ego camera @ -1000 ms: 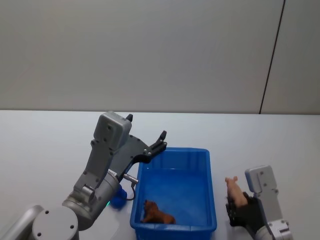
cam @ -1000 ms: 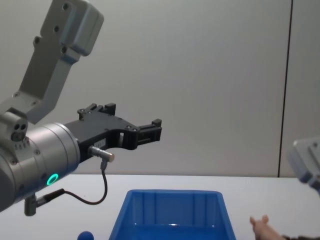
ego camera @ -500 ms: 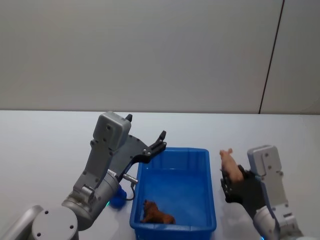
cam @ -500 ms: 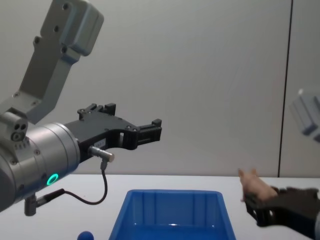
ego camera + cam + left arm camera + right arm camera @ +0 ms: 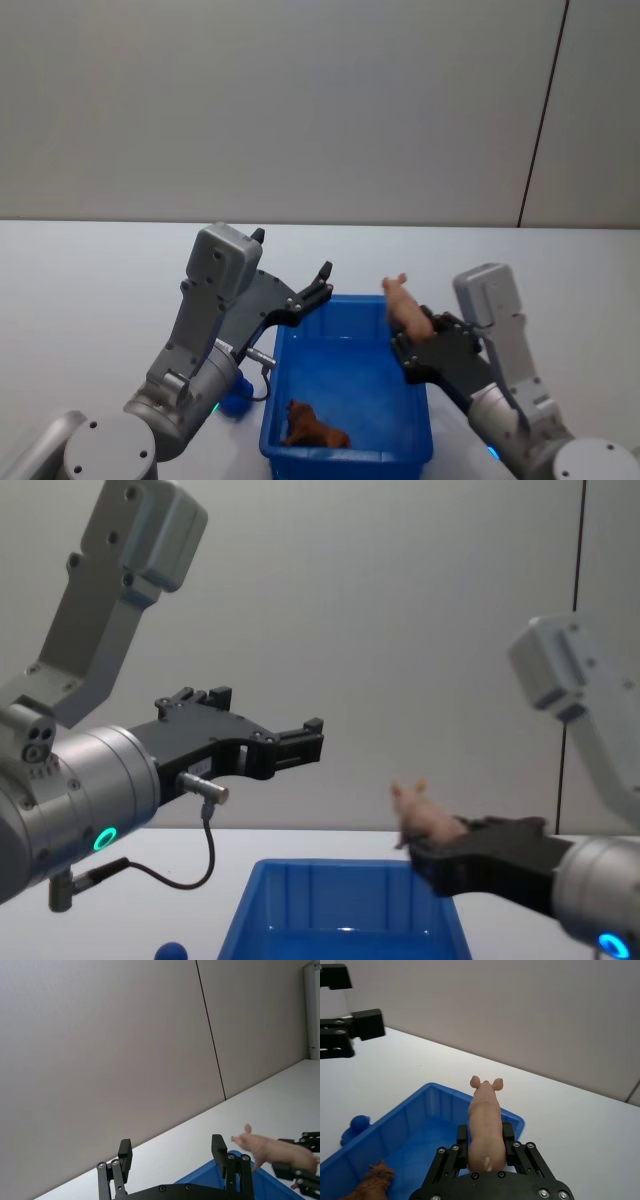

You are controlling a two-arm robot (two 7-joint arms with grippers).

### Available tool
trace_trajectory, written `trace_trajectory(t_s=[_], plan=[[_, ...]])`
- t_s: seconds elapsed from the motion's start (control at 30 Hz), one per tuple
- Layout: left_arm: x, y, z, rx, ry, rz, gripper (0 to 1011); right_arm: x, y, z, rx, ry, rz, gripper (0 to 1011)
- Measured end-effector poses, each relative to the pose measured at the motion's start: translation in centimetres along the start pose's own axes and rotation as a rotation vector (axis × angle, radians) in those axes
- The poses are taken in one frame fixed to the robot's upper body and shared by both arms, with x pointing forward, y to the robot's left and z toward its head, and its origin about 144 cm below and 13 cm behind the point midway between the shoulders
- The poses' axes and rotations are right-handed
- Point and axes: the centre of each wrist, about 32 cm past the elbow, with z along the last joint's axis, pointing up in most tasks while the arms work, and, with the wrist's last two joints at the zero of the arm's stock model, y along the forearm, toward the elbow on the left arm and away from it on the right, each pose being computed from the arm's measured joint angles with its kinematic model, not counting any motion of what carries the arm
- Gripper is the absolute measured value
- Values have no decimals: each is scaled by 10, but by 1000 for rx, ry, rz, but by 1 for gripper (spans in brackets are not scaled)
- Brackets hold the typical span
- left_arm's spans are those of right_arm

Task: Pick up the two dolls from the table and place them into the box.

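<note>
— What do the right gripper (image 5: 407, 340) fingers have?

— They are closed on the pink doll (image 5: 484, 1110), pinching its hind end from both sides. Its long axis runs straight out ahead of the fingertips, snout and ears leading.

— And where does the box (image 5: 347, 299) lie from those fingers?

— Below them and a little towards the other arm. From the head view the doll hangs about over the box's right wall, so I judge that a short carry inward is needed before it is let go, or it may catch the rim.

— Anything under the drop?

— The brown doll (image 5: 316, 428) lies on the box floor at the near end, back from the fingertips, not beneath them.

— And the left gripper (image 5: 265, 712)?

— Spread wide, holding nothing, raised above the box's far left corner, well apart from the right fingers. The right arm is plainly the one to finish this. A blue doll (image 5: 235, 399) sits on the table (image 5: 100, 280) just outside the left wall.
</note>
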Motion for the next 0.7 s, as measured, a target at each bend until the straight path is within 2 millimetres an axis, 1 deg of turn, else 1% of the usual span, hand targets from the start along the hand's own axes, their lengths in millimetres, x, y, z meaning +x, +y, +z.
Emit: trace_trajectory(t_s=[0.07,0.1,0.17,0.2,0.3,0.33,0.4,0.43,0.47,0.53,0.57,0.63,0.7], plan=[[0,0,0,0,0,0,1001,-1,4,0,-2,0,20,405],[0,0,0,0,0,0,1001,-2,7,0,-4,1,33,455],[0,0,0,0,0,0,1001,-4,13,0,-10,4,59,496],[0,0,0,0,0,0,1001,-5,17,0,-12,6,73,554],[0,0,0,0,0,0,1001,-7,23,-2,-28,12,96,609],[0,0,0,0,0,0,1001,-7,25,-2,-31,13,100,667],[0,0,0,0,0,0,1001,-9,29,-3,-39,17,106,713],[0,0,0,0,0,0,1001,-9,30,-3,-41,18,107,751],[0,0,0,0,0,0,1001,-9,30,-4,-42,19,107,751],[0,0,0,0,0,0,1001,-9,32,-5,-46,24,104,843],[0,0,0,0,0,0,1001,-9,32,-5,-48,25,101,855],[0,0,0,0,0,0,1001,-9,32,-6,-49,29,87,925],[0,0,0,0,0,0,1001,-9,31,-7,-51,32,76,969]])
